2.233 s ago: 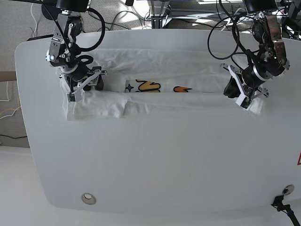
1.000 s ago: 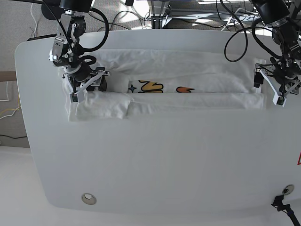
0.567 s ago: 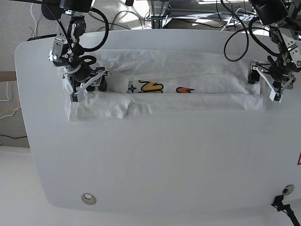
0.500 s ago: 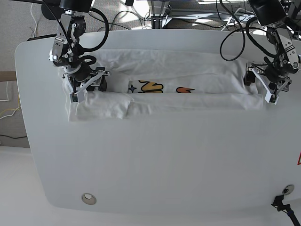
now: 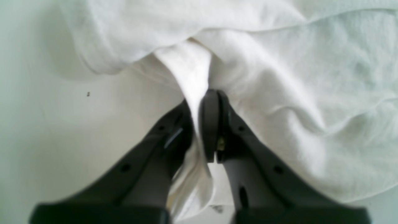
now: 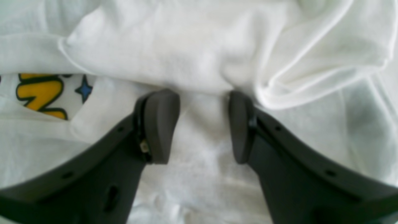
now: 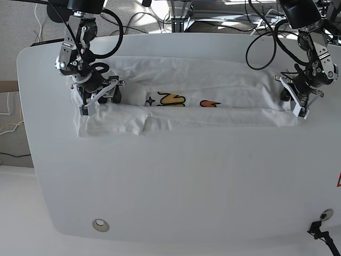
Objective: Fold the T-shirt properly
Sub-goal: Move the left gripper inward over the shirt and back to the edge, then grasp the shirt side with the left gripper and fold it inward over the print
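Right now you have the white table (image 7: pixel 176 186) filling most of the base view, with the T-shirt (image 7: pixel 186 88) stretched as a long, narrow band across its far half, the near long edge folded up toward the middle so that only a strip of the print shows between the layers. That strip carries yellow lettering (image 7: pixel 170 98) with a small blue star (image 7: pixel 150 99) beside it and an orange mark (image 7: pixel 210 103) further along. Your left gripper (image 7: pixel 294 97) sits at the end of the band on that view's right; the left wrist view shows the left gripper (image 5: pixel 200 124) with its jaws pressed together on a pinched ridge of the white T-shirt (image 5: pixel 279 62), bare table (image 5: pixel 56 124) beside it. Your right gripper (image 7: pixel 98 92) rests on the opposite end of the band; in the right wrist view the right gripper (image 6: pixel 202 124) has its jaws spread apart, tips down on the T-shirt (image 6: pixel 186 53) with flat cloth between them and nothing clasped, and the yellow lettering (image 6: pixel 40 93) and blue star (image 6: pixel 83 89) peek out just beside one finger (image 6: pixel 160 124).
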